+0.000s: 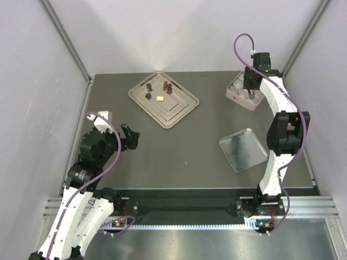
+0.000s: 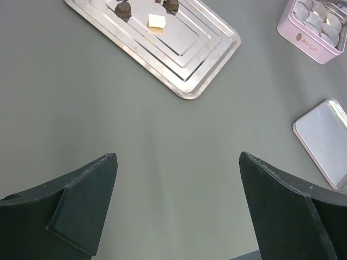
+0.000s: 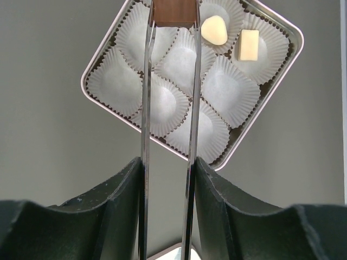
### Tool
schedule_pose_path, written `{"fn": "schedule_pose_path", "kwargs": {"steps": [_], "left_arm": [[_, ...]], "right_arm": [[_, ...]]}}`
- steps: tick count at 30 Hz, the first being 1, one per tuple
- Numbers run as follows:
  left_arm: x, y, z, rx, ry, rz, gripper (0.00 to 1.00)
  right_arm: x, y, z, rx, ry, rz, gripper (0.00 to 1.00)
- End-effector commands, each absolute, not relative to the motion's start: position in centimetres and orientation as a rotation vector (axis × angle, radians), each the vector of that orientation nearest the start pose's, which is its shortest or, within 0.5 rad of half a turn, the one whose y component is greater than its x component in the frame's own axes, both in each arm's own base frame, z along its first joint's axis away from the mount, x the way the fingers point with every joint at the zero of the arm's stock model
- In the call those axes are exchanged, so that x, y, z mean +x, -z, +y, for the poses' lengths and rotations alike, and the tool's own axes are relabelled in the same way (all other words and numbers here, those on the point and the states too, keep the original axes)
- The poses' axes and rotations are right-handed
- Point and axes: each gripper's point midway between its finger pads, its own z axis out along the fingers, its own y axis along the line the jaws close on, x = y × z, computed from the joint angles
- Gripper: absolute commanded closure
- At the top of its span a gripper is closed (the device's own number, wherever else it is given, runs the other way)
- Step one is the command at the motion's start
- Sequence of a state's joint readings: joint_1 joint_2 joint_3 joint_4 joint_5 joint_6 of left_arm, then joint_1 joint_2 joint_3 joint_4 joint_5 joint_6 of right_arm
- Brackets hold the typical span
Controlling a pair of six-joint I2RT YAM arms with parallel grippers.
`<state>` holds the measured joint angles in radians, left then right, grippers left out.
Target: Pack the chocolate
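We see the right gripper (image 3: 169, 181) clamped partway closed on a pair of metal tongs (image 3: 145, 108); the tong tips pinch one brown chocolate piece (image 3: 173, 12) above the pink box (image 2: 306, 40). The piece hangs over the white paper cups (image 3: 116, 81) lining the box, at its far side; we cannot tell whether it touches a cup or sits just above it. Two cream chocolate pieces (image 3: 214, 30) sit in cups just right of the tongs, one rounded, the other squarish. The left gripper (image 2: 178, 162) hovers over the grey table (image 2: 162, 124), jaws spread as wide as they go, holding nothing. Five more chocolates (image 1: 160, 98) lie on the stepped silver tray (image 1: 184, 111) at the far side of the table, left of centre; four are dark, one is cream. A silver lid (image 1: 243, 149) lies flat on the table beside the right arm, apart from the box and nearer the arm bases.
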<state>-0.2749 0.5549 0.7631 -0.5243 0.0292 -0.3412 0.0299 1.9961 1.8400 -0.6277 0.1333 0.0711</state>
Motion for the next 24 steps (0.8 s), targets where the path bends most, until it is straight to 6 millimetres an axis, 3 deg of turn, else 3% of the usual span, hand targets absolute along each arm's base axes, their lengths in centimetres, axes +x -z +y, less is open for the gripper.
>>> {"fn": "schedule_pose_path", "kwargs": {"steps": [1,13,24], "left_arm": [[23.9,-26.2,-8.8,-0.031,0.461,1.854,0.01],[24.0,-26.2,-8.8,-0.034,0.458,1.852,0.01],[23.9,-26.1,-8.8,-0.034,0.457,1.856,0.01]], "right_arm": [[54.9,-20.0,-1.1,0.123,0.104,2.228,0.6],[56.5,-17.4,-1.3,0.114,0.115,2.252,0.58],[56.8,-19.1,-1.7,0.111,0.137,2.214,0.53]]}}
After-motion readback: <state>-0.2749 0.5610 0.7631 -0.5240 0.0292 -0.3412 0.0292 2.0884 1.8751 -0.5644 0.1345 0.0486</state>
